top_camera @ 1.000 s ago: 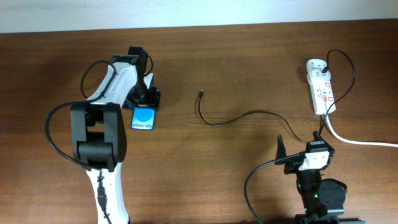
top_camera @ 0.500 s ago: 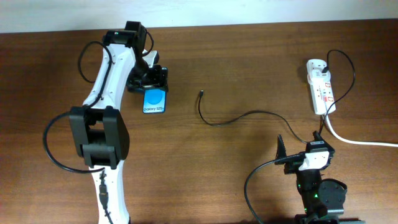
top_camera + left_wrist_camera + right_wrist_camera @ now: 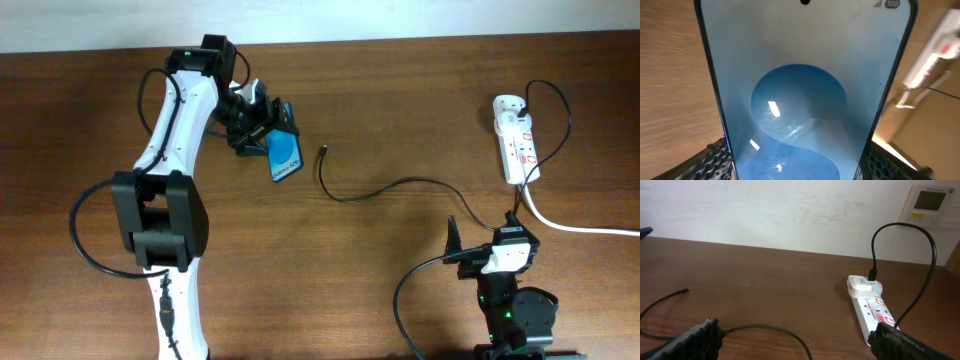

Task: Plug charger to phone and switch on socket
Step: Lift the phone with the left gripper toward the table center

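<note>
The slim blue-screened smartphone (image 3: 284, 156) is pinched by its long sides in the left gripper (image 3: 262, 132). It is held tilted over the far-left quarter of the brown wooden counter (image 3: 400, 90), toward the middle. In the left wrist view the textured pads (image 3: 715, 161) are pressed on both edges, and the end with the camera dot is pointed away from them. The long axis is laid diagonally, far-left to near-right.

The small black plug tip (image 3: 324, 150) of the thin black charger cable (image 3: 400, 183) is laid flat just beside the phone on its right-edge side, not touching. From there the cable is trailed toward the right edge.

The right gripper (image 3: 483, 235) is parked at the near edge, right of centre, with fingers spread wide and nothing held, well apart from the tip. The white oblong power strip (image 3: 513, 140) is set by the far-right corner.

Judged: the tip is nearer the left arm, but only the right arm is free for it.
</note>
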Action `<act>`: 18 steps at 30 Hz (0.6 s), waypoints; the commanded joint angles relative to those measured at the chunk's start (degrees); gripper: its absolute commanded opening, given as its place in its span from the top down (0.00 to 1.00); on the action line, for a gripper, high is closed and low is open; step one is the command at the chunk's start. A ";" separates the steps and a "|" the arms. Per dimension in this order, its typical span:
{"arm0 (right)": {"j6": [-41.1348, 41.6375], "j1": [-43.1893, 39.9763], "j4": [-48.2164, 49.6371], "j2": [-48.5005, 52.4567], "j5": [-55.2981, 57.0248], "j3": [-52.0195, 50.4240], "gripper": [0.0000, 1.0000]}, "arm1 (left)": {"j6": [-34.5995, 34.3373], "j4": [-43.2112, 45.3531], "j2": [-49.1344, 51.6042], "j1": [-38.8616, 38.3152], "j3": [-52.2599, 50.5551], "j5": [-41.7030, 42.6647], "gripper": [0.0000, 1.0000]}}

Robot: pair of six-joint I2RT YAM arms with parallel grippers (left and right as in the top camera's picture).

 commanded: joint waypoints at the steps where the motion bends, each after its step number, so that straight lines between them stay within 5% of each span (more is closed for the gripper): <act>1: 0.26 0.31 0.70 -0.42 0.87 -0.35 0.02 | -1.01 -0.11 -0.35 0.22 1.49 9.53 0.81; 4: 0.35 0.31 3.19 -0.42 1.16 -0.35 0.02 | -1.90 -0.11 -0.35 0.22 1.49 9.51 1.00; 6: 5.31 0.31 5.42 -0.42 1.79 -0.35 0.01 | -6.67 -0.09 -0.35 0.11 1.49 9.53 1.00; 10: 28.87 0.31 6.12 -0.42 6.29 -0.33 0.02 | -17.81 -1.01 -0.35 0.11 1.49 9.53 1.00; 18: 32.72 0.31 -0.33 7.43 5.60 7.04 0.02 | -22.71 -5.03 -0.35 0.13 1.49 23.26 1.00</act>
